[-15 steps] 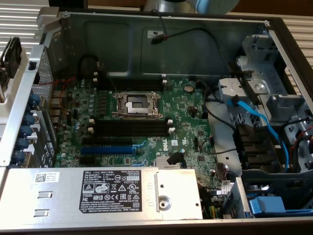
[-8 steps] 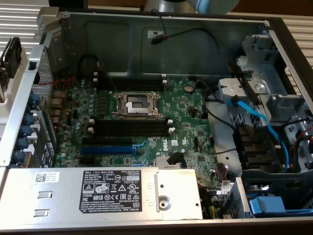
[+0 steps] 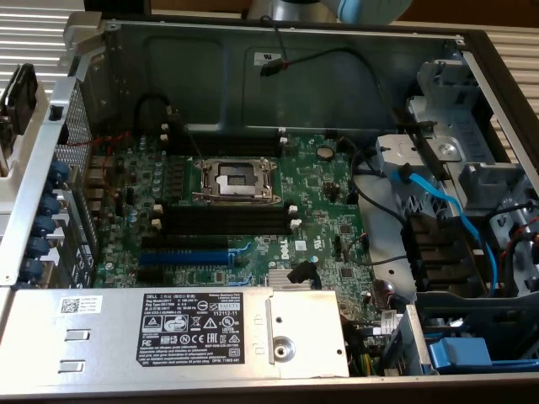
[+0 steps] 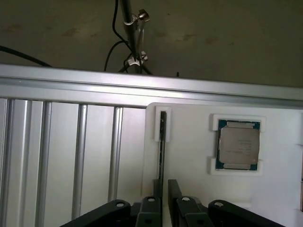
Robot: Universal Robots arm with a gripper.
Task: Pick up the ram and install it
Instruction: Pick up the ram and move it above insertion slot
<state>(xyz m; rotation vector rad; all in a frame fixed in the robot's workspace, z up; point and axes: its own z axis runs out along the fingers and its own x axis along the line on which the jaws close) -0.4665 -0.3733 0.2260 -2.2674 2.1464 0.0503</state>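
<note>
The ram [image 4: 162, 142] stands on edge in a slot of a white holder [image 4: 189, 156], so it appears as a thin dark line. My gripper [image 4: 165, 187] hovers over its near end, a little apart from the stick. Its black fingers [image 4: 175, 191] stand narrowly open with a slim gap and nothing between them, and the ram's edge runs down toward one fingertip. In the exterior view the open computer case shows the green motherboard [image 3: 320, 202] with the long black memory slots [image 3: 223, 220] with white end clips lying bare.
A processor chip [image 4: 238, 145] sits in its own pocket of the white holder. An aluminium rail [image 4: 142, 87] and slatted profile [image 4: 61, 156] border the holder. In the case are the open CPU socket [image 3: 236, 179], a blue expansion slot [image 3: 184, 255], the power supply cover [image 3: 168, 332] and blue cables [image 3: 438, 206].
</note>
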